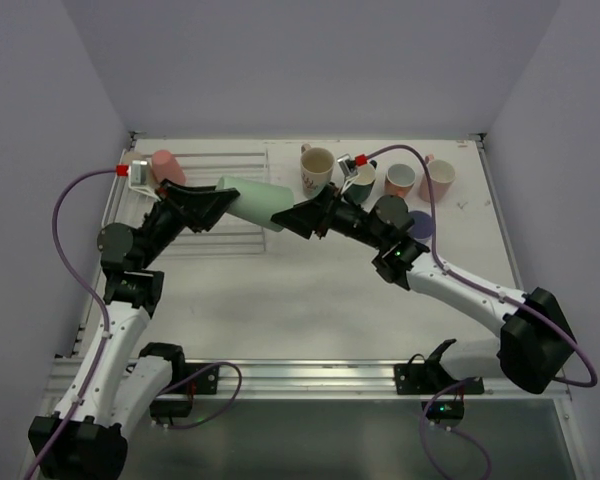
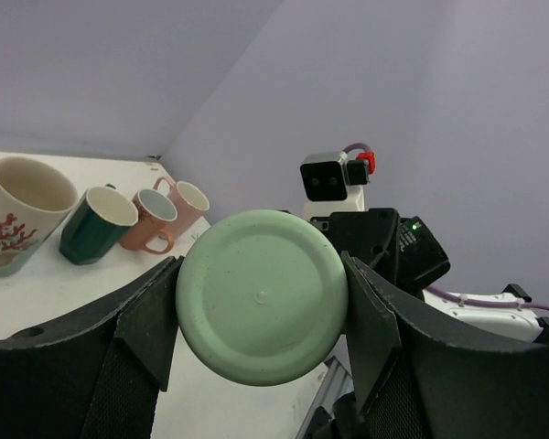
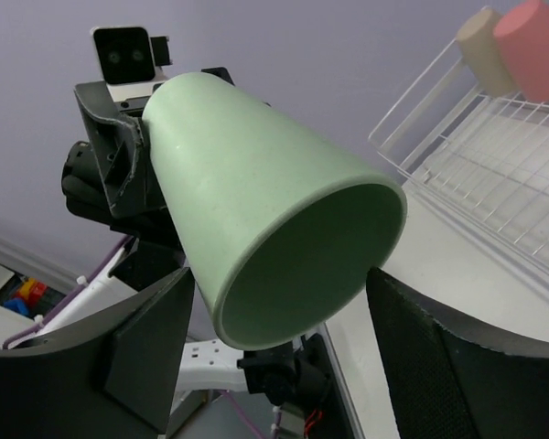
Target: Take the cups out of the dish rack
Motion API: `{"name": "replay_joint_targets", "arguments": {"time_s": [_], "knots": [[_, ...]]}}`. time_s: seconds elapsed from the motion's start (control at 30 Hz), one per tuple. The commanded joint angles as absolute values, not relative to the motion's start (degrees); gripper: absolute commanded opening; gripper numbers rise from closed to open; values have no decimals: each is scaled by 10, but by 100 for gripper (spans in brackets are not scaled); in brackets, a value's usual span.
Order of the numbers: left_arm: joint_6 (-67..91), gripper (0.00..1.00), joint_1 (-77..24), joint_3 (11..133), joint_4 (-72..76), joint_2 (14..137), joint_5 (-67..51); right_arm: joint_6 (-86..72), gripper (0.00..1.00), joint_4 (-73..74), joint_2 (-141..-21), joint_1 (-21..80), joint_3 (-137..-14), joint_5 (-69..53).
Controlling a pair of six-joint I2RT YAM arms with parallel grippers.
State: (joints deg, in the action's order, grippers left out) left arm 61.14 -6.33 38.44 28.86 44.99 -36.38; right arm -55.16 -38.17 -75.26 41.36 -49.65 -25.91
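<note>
Dish rack (image 1: 220,160) of white wire. Over its right edge, mint green tumbler (image 1: 252,203) held level, clamped at the base by left gripper (image 2: 261,304); right gripper (image 3: 280,294) spread wide astride its mouth, contact unclear. In rack's far-left corner, pink cup (image 1: 167,165) and beige cup (image 3: 483,41). Right of rack, 4 upright mugs (image 1: 317,168).

Top external: set high at the near edge, looking down over the whole table (image 1: 330,290). Left wrist: close on the mint tumbler (image 2: 262,295) base, facing rightward. Right wrist: close on its mouth, facing the dish rack (image 3: 494,174). All three views share the tumbler.
</note>
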Motion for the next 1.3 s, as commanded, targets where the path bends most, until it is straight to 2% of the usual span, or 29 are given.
{"name": "replay_joint_targets", "arguments": {"time_s": [0.0,0.07,0.17,0.2,0.27,0.33,0.37,0.4,0.43,0.73,0.83,0.93,0.97,1.1,1.27], "knots": [[635,37,-78,375,337,446,-380,-568,71,-451,-758,417,-528,-272],[634,38,-84,372,338,449,-379,-572,60,-460,-761,417,-533,-279],[626,43,-99,367,338,461,-379,-576,37,-465,-763,417,-538,-282],[622,46,-106,365,339,462,-374,-577,25,-467,-761,417,-538,-280],[616,52,-112,360,336,464,-366,-577,11,-472,-757,418,-531,-276],[605,72,-116,359,325,462,-364,-570,0,-468,-738,418,-517,-255],[597,90,-116,361,317,461,-363,-564,0,-455,-730,417,-517,-249],[576,98,-116,366,302,460,-360,-539,0,-435,-713,417,-518,-233],[561,100,-117,379,259,457,-357,-521,0,-407,-704,417,-529,-226],[318,100,-116,476,-78,411,-291,-274,0,72,-607,398,-646,-41],[274,100,-117,449,-116,381,-290,-220,0,287,-600,349,-718,21],[238,100,-116,421,-144,365,-307,-172,0,412,-617,291,-765,89],[228,100,-117,418,-153,363,-317,-161,0,437,-633,274,-775,129],[186,100,-143,413,-183,346,-310,-132,0,536,-682,236,-830,163],[171,100,-205,382,-180,317,-268,-122,0,627,-723,214,-895,170]]}}
